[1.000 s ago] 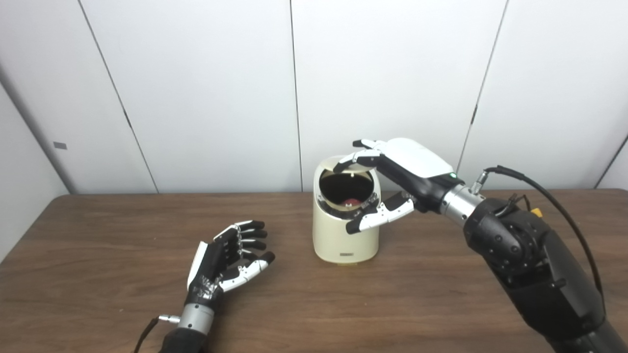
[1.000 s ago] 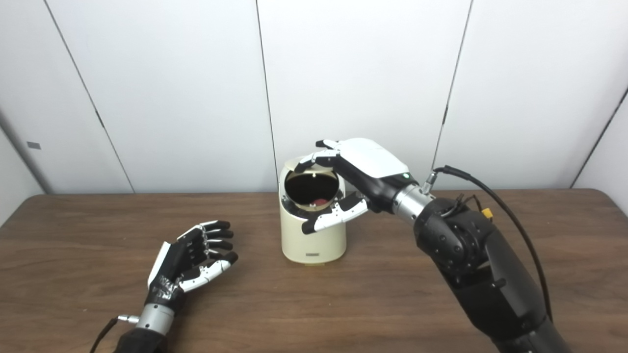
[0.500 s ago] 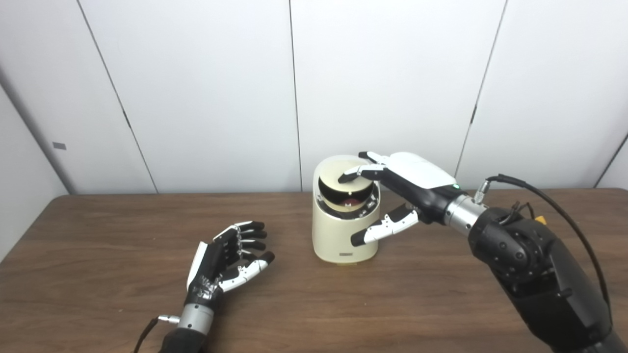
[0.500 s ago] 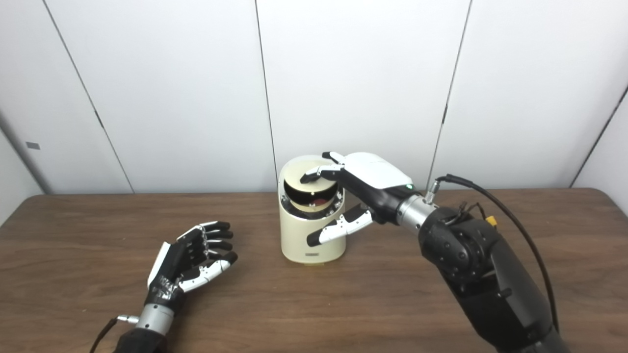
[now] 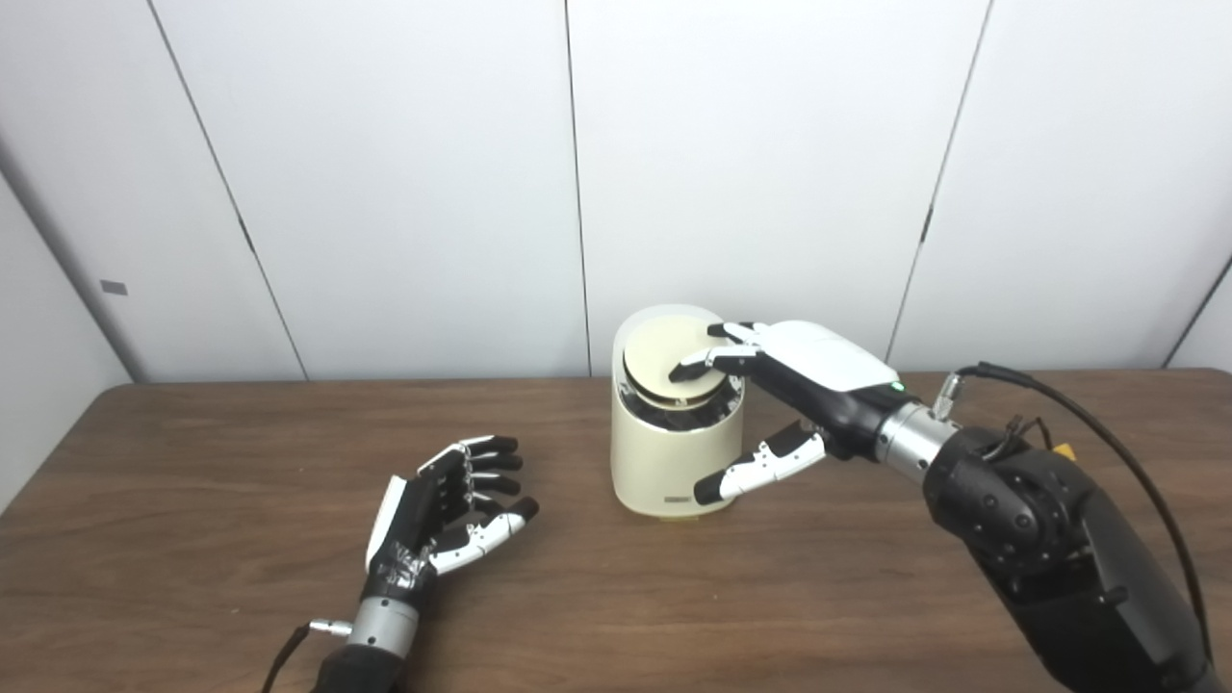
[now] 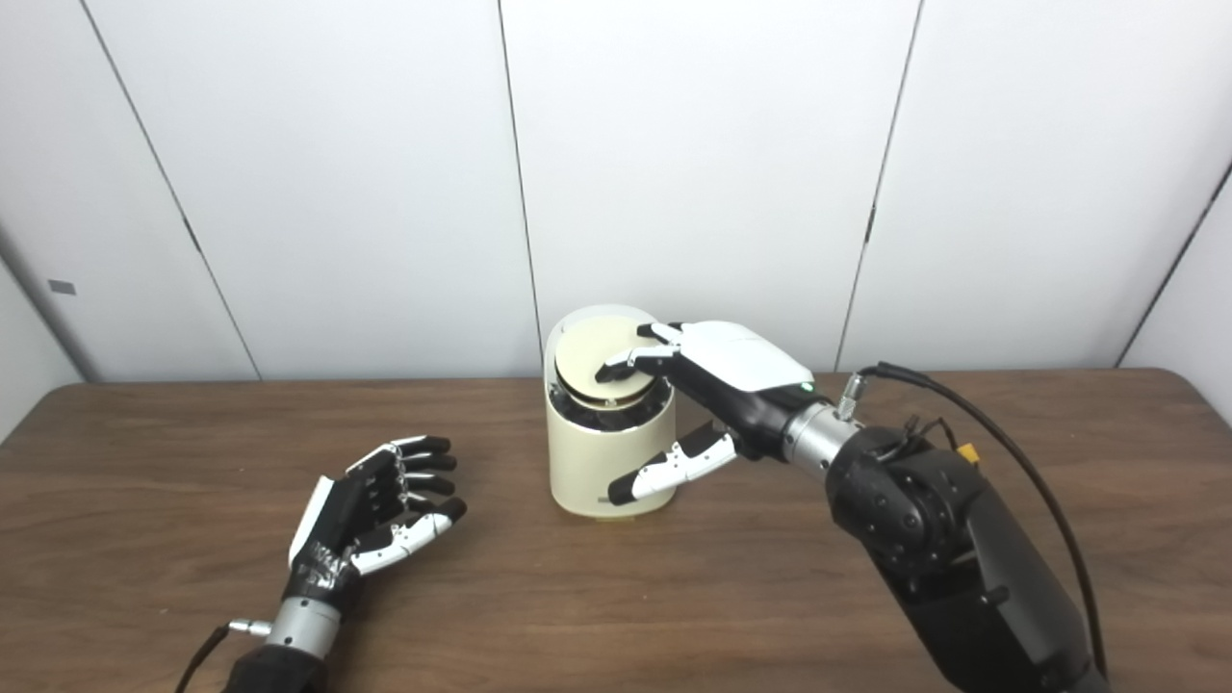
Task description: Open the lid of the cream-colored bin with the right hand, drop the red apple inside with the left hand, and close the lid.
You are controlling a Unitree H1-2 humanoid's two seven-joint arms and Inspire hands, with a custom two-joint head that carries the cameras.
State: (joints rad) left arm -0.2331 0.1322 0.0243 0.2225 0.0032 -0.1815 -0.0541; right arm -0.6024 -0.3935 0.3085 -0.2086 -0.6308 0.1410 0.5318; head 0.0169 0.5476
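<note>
The right hand [image 5: 799, 385], its fingers spread and gripping nothing, presses fingertips [image 5: 688, 369] on the round cream lid [image 5: 669, 364], nearly flat on the cream-colored cylindrical bin [image 5: 669, 452] just beneath the palm, thumb alongside the wall. A dark gap shows under the lid's front edge. The red apple is out of sight, presumably inside. An off-centre push could tip the bin or leave the lid unseated. The left hand [image 5: 443, 510] hovers empty and part open, well apart above the brown wooden table [image 5: 192, 539].

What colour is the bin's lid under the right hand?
Cream, like the bin; the round lid shows best in the left eye view.
</note>
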